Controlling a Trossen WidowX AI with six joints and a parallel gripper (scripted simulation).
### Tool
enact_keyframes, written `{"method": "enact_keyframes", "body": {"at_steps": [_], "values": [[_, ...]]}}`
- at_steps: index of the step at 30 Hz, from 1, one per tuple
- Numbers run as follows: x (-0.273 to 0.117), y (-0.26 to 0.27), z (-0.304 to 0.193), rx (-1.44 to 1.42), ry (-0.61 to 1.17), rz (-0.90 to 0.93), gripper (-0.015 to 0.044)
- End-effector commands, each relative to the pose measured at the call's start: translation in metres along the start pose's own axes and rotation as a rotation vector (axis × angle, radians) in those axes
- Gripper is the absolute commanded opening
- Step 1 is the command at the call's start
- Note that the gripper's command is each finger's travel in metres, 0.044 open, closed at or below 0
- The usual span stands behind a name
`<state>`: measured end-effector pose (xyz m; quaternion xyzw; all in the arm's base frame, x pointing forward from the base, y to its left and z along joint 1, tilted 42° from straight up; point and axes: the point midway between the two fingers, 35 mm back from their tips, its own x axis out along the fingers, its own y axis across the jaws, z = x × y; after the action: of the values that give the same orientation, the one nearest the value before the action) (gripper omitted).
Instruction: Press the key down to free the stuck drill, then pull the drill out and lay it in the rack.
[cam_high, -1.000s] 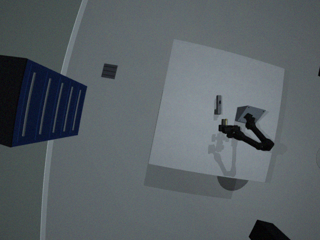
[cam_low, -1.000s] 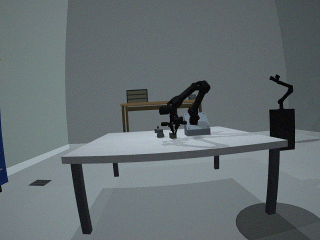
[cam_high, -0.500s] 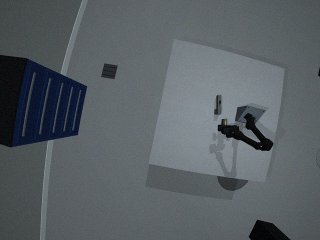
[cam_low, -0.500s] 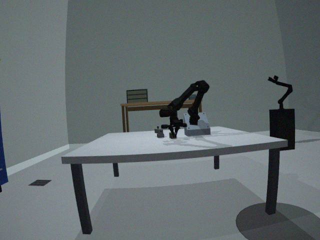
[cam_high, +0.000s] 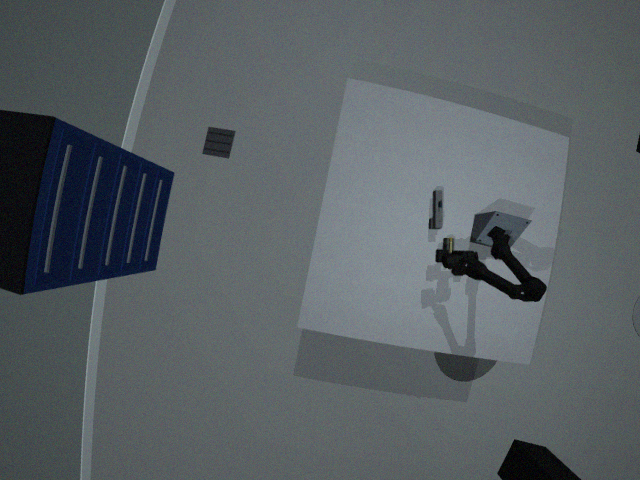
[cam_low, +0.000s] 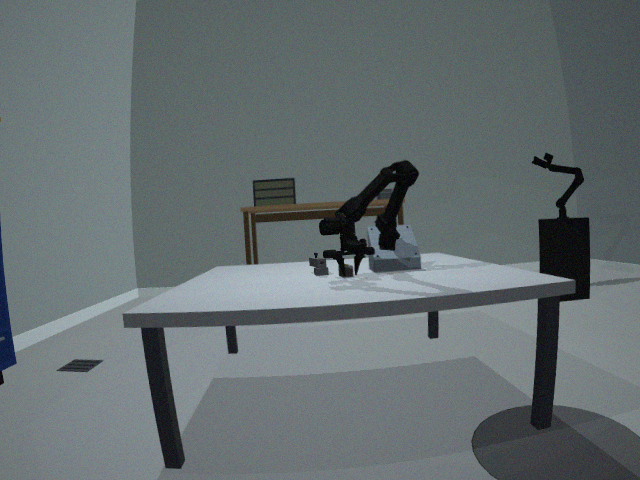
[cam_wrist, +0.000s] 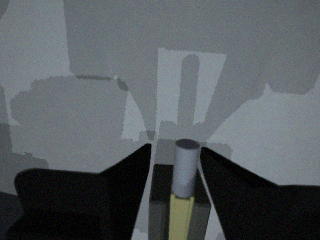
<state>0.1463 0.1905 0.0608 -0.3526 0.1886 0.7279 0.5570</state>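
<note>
Claw (cam_high: 447, 255) (cam_low: 349, 271) (cam_wrist: 175, 150) open, fingers astride the dark block (cam_low: 348, 269) (cam_wrist: 157, 217), well inside the table (cam_high: 382, 165) (cam_low: 248, 289) edges.

My arm (cam_high: 504, 281) (cam_low: 364, 198): matte black all over | segments: slim, tube-like | elbow: thick, rounded | wrist: chunky, blocky, with stubby side pieces | gripper (cam_low: 349, 266) (cam_wrist: 175, 150): two black wedge-shaped fingers, tapering to narrow tips (finer markings too dark for me to read from here)

The arm (cam_high: 524, 290) (cam_low: 368, 198) rises from a slanted base (cam_high: 483, 227) (cam_low: 395, 263) on the desk (cam_high: 372, 206) (cam_low: 268, 294); in the top view, a low fixture (cam_high: 438, 206) (cam_low: 318, 265), possibly the rack, lies left of that base.
</note>
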Motion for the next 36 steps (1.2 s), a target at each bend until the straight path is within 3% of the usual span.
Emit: {"method": "enact_keyframes", "body": {"at_steps": [1, 7, 25, 28, 36], "values": [[-0.001, -0.002, -0.002, -0.005, 0.013, -0.010, 0.0289], [-0.002, -0.002, -0.002, -0.005, 0.014, -0.009, 0.0440], [-0.076, -0.001, -0.001, -0.015, 0.024, -0.006, 0.0440], [-0.073, -0.001, -0.004, -0.001, 0.031, -0.005, 0.0440], [-0.106, -0.050, -0.057, 0.481, 0.127, -0.188, 0.0440]]}}
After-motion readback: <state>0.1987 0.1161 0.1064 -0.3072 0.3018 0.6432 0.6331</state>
